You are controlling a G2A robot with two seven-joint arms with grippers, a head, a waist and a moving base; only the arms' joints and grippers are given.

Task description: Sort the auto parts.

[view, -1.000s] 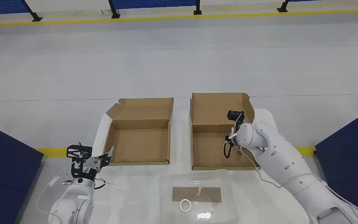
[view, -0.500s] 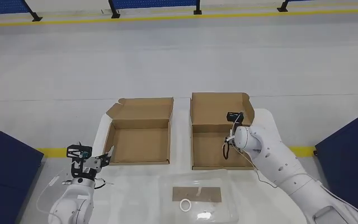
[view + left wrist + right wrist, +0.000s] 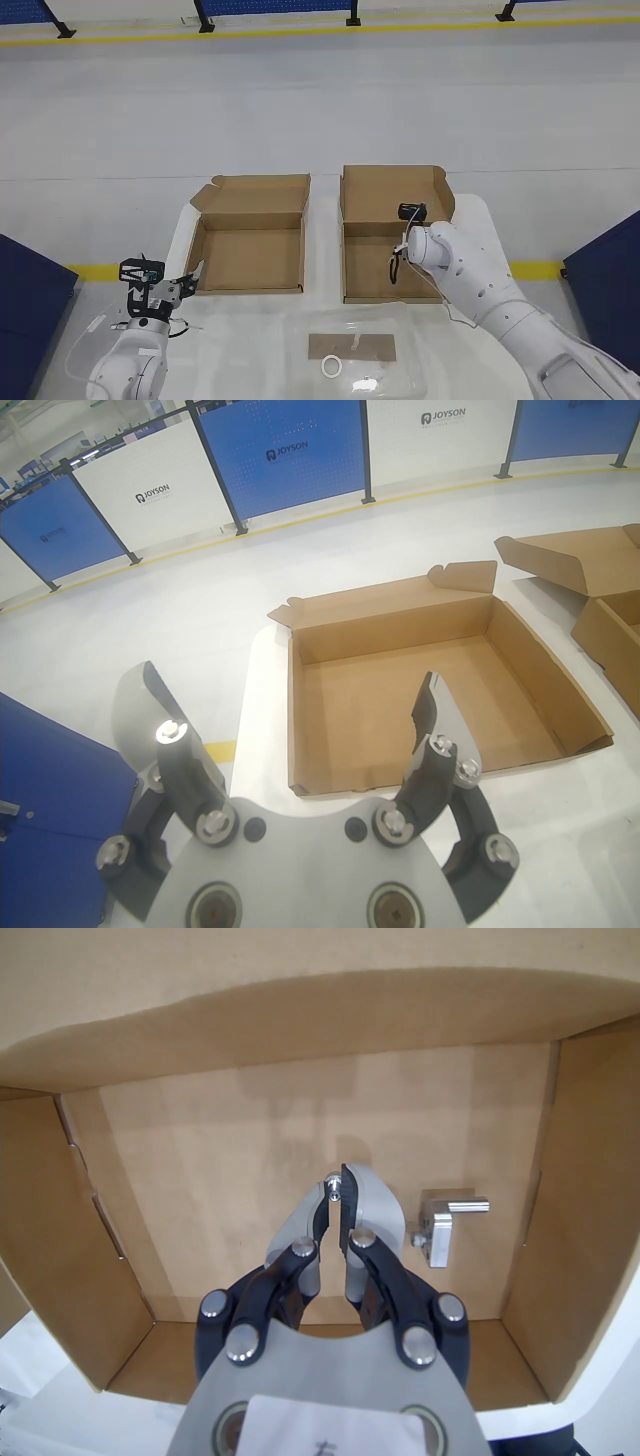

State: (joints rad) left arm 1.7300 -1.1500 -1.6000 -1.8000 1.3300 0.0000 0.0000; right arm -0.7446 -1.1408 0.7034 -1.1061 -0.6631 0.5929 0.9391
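Note:
My right gripper (image 3: 336,1190) hangs over the floor of the right cardboard box (image 3: 590,1178), shut on a small metal bolt (image 3: 332,1182) pinched at its fingertips. A silver metal bracket (image 3: 440,1228) with a pin lies on the box floor just beside the gripper. In the top view the right arm (image 3: 432,248) leans over that box (image 3: 365,272). My left gripper (image 3: 287,680) stands open with nothing in it, off the near left corner of the left cardboard box (image 3: 390,720), which has nothing inside. The top view shows it (image 3: 182,284) beside that box (image 3: 250,258).
At the table's front lies a clear plastic bag (image 3: 395,372) with a brown card (image 3: 365,347), a white ring (image 3: 331,368) and a small pale part (image 3: 365,384). Both boxes have raised flaps at the back. Blue panels stand off both table sides.
The right arm has shifted a little to the left over the right box, with the gripper still shut on the bolt. The left arm has not moved.

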